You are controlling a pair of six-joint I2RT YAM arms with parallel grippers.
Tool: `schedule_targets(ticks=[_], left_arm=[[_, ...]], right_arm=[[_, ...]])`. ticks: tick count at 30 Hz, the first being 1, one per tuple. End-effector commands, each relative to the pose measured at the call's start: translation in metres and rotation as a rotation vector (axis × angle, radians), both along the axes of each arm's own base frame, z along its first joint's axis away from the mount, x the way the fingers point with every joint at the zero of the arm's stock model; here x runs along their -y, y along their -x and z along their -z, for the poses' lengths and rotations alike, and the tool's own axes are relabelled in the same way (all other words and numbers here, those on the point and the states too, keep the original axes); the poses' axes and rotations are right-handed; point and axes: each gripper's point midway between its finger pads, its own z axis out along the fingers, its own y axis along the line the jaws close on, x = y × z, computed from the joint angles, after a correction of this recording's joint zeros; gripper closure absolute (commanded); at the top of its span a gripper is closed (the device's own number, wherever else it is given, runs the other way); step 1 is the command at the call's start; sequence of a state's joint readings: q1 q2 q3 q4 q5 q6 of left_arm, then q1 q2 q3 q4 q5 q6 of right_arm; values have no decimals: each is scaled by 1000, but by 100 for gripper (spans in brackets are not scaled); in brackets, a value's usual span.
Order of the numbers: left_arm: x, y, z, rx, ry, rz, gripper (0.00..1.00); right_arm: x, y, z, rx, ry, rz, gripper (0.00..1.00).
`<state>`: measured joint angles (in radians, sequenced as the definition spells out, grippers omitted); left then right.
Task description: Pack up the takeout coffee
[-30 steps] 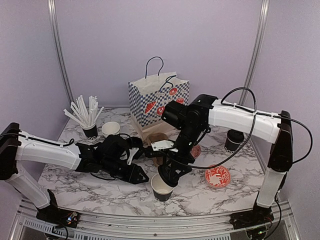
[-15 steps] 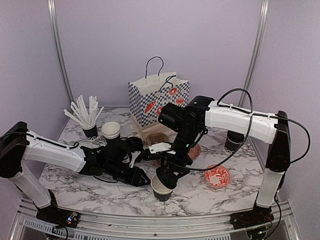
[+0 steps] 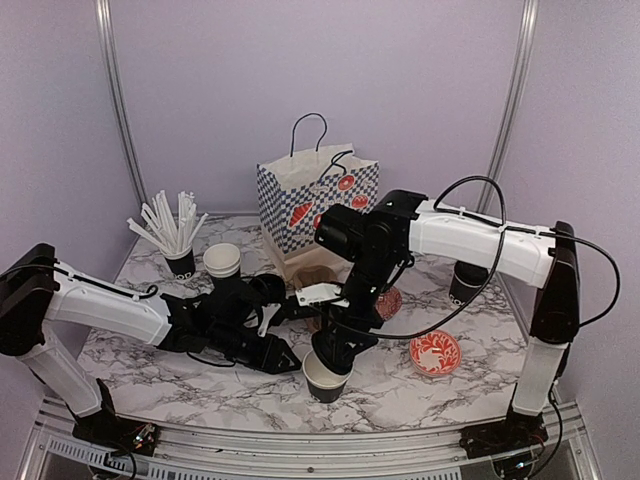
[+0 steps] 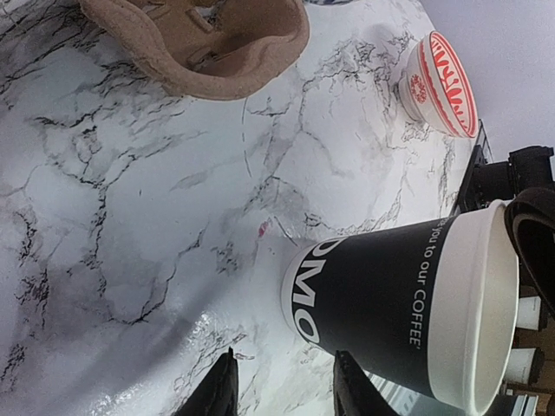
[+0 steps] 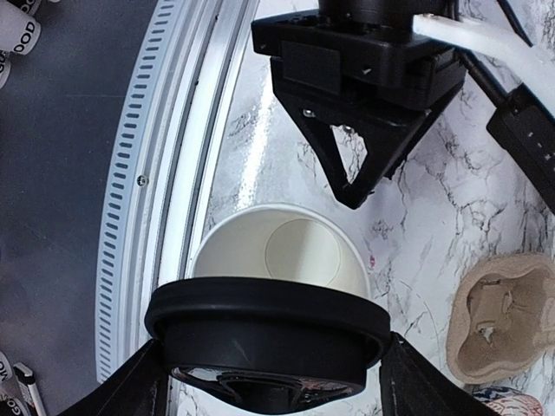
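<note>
An open black paper cup (image 3: pixel 324 379) with a white inside stands upright near the table's front edge. My right gripper (image 3: pixel 336 347) is shut on a round black lid (image 5: pixel 267 329) and holds it just above the cup's rim (image 5: pixel 277 251), tilted and covering the far right side. My left gripper (image 3: pixel 281 355) lies low on the table left of the cup, open and empty. In the left wrist view its fingertips (image 4: pixel 222 390) stop just short of the cup's base (image 4: pixel 390 295). It also shows in the right wrist view (image 5: pixel 355 165), pointing at the cup.
A brown cardboard cup carrier (image 3: pixel 316 281) lies behind the cup, before the checkered paper bag (image 3: pixel 316 200). Red-and-white bowls (image 3: pixel 435 352) (image 3: pixel 391 301) sit at the right. A lidded black cup (image 3: pixel 468 281) stands far right. Another open cup (image 3: pixel 222 260) and the straw cup (image 3: pixel 180 262) stand back left.
My right gripper still holds the lid just above the cup's rim. My left gripper has barely moved.
</note>
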<state>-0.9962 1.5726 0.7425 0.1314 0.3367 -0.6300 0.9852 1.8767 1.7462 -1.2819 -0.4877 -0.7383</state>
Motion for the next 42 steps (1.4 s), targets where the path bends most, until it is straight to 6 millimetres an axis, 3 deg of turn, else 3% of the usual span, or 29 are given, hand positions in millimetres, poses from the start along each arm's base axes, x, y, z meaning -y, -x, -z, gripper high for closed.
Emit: schedule_targets(ticks=[1,16,42], left_arm=[[0,4,4,-15,4,8,62],[3,3,1,-12,10,12,62],[13,0,4,-21,27,11,62]], right_arm=[[1,0,-21,59,-37,9,33],[7,2,-3,36,20,10,33],[-5,12,14,33,63,-29,28]])
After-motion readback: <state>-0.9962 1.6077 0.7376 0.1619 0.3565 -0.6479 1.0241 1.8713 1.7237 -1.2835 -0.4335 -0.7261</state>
